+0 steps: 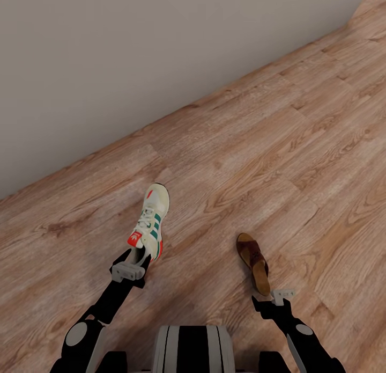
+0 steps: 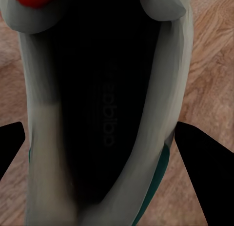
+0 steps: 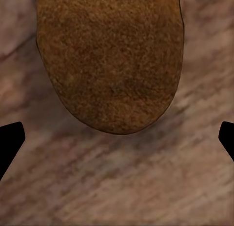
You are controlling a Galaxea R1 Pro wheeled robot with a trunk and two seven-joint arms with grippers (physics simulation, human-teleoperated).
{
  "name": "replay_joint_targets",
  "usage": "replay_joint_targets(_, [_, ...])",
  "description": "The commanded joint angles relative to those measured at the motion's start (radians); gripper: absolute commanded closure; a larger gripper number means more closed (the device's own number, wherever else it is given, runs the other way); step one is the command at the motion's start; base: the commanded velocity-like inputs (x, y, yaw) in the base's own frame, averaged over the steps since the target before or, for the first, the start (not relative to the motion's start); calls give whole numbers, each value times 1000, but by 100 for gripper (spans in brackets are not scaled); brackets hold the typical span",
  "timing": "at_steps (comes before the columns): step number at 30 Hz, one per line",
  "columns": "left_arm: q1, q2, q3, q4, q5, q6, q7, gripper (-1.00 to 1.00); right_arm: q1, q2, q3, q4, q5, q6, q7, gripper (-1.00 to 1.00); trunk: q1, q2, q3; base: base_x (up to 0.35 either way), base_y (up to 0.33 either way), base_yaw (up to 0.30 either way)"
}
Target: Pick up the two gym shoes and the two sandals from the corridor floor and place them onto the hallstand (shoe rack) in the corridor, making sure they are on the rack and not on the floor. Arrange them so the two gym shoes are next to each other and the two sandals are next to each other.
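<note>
- Corridor floor (image 1: 300,147), wood-grain planks, runs diagonally across the head view; plain grey wall (image 1: 134,56) bounds it along the upper left, and the wall-floor edge slants from lower left up to upper right.
- Open floor to the right of and beyond both shoes; bare planks also between the two shoes.
- One gym shoe (image 1: 151,222) is at the left gripper, left of centre, sole down, toe pointing toward the wall, heel toward the robot. It is near the wall edge but apart from it.
- One sandal (image 1: 253,261) lies on the floor right of centre, well apart from the gym shoe, upright on its sole, with its long axis angled slightly to the right toward the robot.
- Left gripper (image 1: 130,265) is right at the gym shoe's heel end. In the left wrist view the shoe's dark opening (image 2: 107,113) lies between the two dark fingertips (image 2: 204,167), which stand outside the shoe's sides.
- Left jaws are around the shoe's heel; cannot tell if they touch it or grip it.
- Right gripper (image 1: 277,300) is just beside the sandal's near end, on the robot's side of it.
- Right wrist view: the sandal's rounded brown end (image 3: 109,60) is ahead of the fingertips (image 3: 9,143), with bare floor between them; jaws are spread wide, holding nothing.
- Robot trunk (image 1: 193,349) sits at bottom centre between the arms.
</note>
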Motion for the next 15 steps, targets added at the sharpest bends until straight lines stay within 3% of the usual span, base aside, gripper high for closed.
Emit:
replay_joint_targets(1, [0, -1, 3, 0, -2, -3, -7, 100, -1, 1, -6, 0, 11, -4, 8, -100, 0, 0, 0, 0, 0, 0])
replay_joint_targets(9, [0, 0, 3, 4, -2, -2, -6, 100, -1, 0, -6, 0, 10, -4, 8, -100, 0, 0, 0, 128, 50, 0])
replay_joint_targets(15, [0, 0, 3, 5, -2, -3, -6, 100, -1, 0, -6, 0, 10, -4, 8, -100, 0, 0, 0, 35, 16, 0])
